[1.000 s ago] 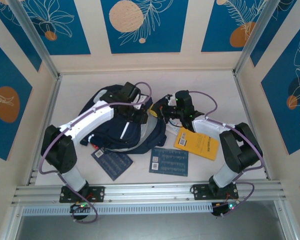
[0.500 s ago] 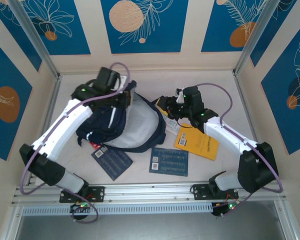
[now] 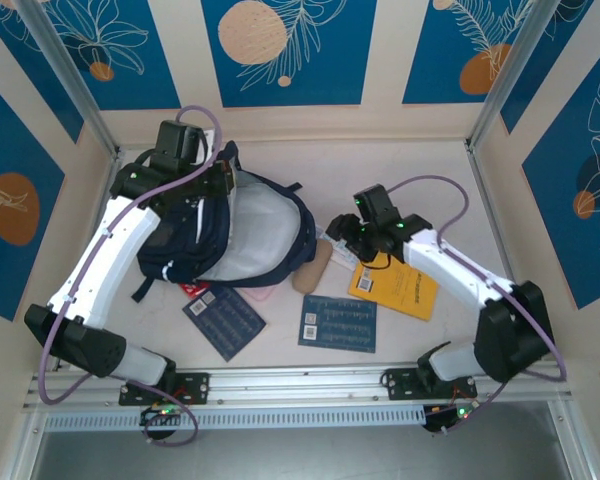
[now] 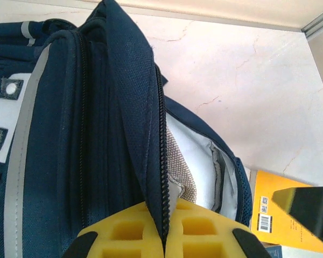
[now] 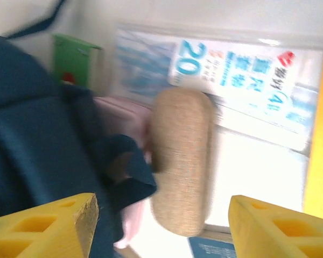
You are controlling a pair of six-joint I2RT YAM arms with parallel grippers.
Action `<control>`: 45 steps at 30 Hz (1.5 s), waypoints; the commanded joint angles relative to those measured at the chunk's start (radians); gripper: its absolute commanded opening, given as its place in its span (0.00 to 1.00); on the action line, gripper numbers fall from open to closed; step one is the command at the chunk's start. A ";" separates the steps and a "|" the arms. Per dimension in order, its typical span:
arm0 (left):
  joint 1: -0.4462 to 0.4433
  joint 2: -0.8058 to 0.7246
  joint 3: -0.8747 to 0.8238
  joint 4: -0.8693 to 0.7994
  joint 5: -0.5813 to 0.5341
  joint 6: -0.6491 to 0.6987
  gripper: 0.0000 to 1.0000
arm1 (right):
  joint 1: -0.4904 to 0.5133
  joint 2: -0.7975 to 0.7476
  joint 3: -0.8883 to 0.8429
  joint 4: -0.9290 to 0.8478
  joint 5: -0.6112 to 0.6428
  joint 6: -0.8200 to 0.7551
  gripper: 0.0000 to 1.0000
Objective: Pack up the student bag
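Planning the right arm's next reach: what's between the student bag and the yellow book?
A tan oblong case lies there, beside the student bag at its open mouth and apart from the yellow book. The top view shows it.

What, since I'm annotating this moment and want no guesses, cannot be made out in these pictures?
Student bag contents: left wrist view, hidden by its own navy flap.
Pink item: right wrist view, mostly under the bag and blurred.
Packet small print: right wrist view, motion blur.
Yellow book cover: left wrist view, partly behind a dark shape.
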 commanded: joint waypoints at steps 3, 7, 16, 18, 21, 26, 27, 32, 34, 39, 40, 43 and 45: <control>0.019 -0.036 0.044 0.132 -0.003 -0.017 0.00 | 0.062 0.127 0.089 -0.146 0.043 0.104 0.77; 0.026 -0.043 0.044 0.142 -0.020 -0.006 0.00 | 0.089 0.228 0.143 -0.165 -0.004 0.158 0.79; 0.048 -0.038 0.048 0.148 -0.042 -0.008 0.00 | 0.117 0.270 0.125 -0.089 0.010 0.212 0.57; 0.053 -0.038 0.044 0.152 -0.041 -0.010 0.00 | 0.109 0.239 0.096 -0.051 0.014 0.192 0.58; 0.062 -0.037 0.035 0.158 -0.038 -0.017 0.00 | 0.096 0.190 0.035 0.038 -0.016 0.146 0.59; 0.073 -0.031 0.037 0.161 -0.028 -0.020 0.00 | 0.101 0.201 0.035 0.010 -0.041 0.093 0.72; 0.075 -0.028 0.041 0.155 -0.031 -0.017 0.00 | 0.106 0.211 0.041 -0.007 -0.039 0.091 0.74; 0.092 -0.022 0.048 0.141 -0.036 -0.018 0.00 | 0.131 0.232 0.044 0.003 -0.053 0.081 0.74; 0.095 -0.019 0.049 0.141 -0.027 -0.021 0.00 | 0.136 0.242 0.039 0.027 -0.065 0.087 0.71; 0.096 -0.017 0.036 0.147 -0.016 -0.024 0.00 | 0.147 0.300 0.092 0.006 -0.059 0.076 0.73; 0.095 -0.018 0.035 0.148 -0.012 -0.024 0.00 | 0.150 0.314 0.106 -0.004 -0.055 0.072 0.74; 0.096 -0.019 0.039 0.148 -0.001 -0.025 0.00 | 0.157 0.370 0.151 -0.049 -0.036 0.070 0.78; 0.096 -0.022 0.041 0.150 0.004 -0.025 0.00 | 0.159 0.412 0.173 -0.071 -0.037 0.074 0.79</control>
